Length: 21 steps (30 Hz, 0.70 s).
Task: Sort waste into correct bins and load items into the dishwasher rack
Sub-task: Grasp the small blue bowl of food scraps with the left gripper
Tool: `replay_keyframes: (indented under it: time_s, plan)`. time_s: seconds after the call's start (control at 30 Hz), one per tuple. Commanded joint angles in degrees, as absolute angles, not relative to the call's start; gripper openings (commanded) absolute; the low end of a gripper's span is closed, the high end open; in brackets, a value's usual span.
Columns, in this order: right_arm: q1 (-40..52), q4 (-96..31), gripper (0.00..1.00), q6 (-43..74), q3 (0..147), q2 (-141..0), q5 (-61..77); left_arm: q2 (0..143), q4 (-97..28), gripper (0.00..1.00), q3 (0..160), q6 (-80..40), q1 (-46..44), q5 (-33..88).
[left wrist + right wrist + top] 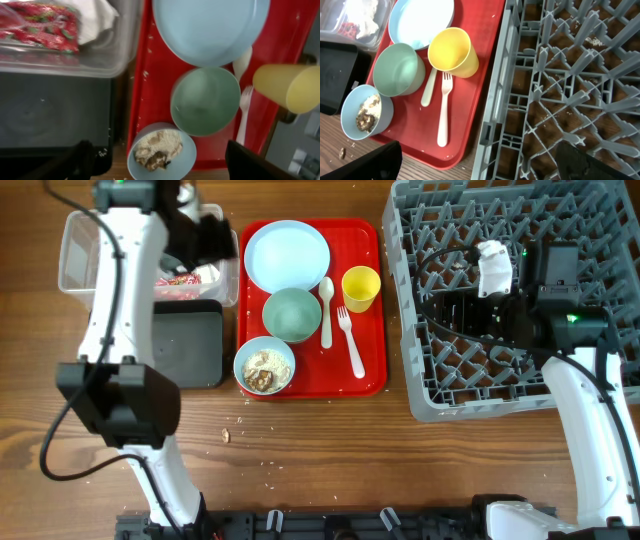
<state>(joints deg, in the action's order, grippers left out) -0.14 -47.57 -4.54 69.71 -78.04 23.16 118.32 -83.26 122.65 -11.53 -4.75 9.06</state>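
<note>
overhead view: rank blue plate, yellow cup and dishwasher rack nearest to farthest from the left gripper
From the left gripper, above the clear tub:
1. Blue plate, just right of it on the red tray.
2. Yellow cup, at the tray's right edge.
3. Dishwasher rack, beyond the tray, far right.

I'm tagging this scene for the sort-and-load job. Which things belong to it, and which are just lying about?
Belongs to the job: plate, mint bowl, blue bowl with food scraps, yellow cup, spoon, fork, wrapper and napkin in the clear tub, black tray, grey rack.
Not part of it: red serving tray under the dishes, wooden table.
</note>
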Motion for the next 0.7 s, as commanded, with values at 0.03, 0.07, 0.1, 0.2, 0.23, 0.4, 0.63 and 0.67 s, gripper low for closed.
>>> replay_keyframes:
  time_s: [0.03, 0.07, 0.1, 0.2, 0.23, 0.4, 0.63, 0.67]
  plan:
    - [0.1, -47.3, 1.00, -4.4, 70.8, -78.2, 24.3, 118.5, -86.2, 0.83, 116.7, -8.7, -12.1, 10.7]
    - [0.1, -47.4, 1.00, -4.4, 70.8, -78.2, 24.3, 118.5, -86.0, 0.83, 115.0, -8.7, -13.5, 10.7]
    - [0.1, -47.4, 1.00, -4.4, 70.8, -78.2, 24.3, 118.5, -85.8, 0.82, 113.4, -8.7, -14.7, 10.7]
    - [0.1, -47.4, 1.00, -4.3, 70.8, -78.2, 24.3, 118.5, -83.2, 0.77, 107.2, -9.4, -18.0, 10.7]
    - [0.1, -47.4, 1.00, -4.3, 70.8, -78.2, 24.3, 118.5, -82.0, 0.76, 105.7, -9.4, -18.6, 10.7]
    - [0.1, -47.4, 1.00, -4.3, 70.8, -78.2, 24.3, 118.5, -76.2, 0.76, 99.3, -9.4, -21.6, 10.6]
    - [0.1, -47.9, 1.00, -4.3, 70.8, -78.2, 24.3, 118.5, -69.4, 0.63, 90.5, -10.1, -22.9, 10.0]
    - [0.1, -47.9, 1.00, -4.3, 70.8, -78.2, 24.3, 118.5, -68.6, 0.60, 89.7, -10.9, -22.9, 10.0]
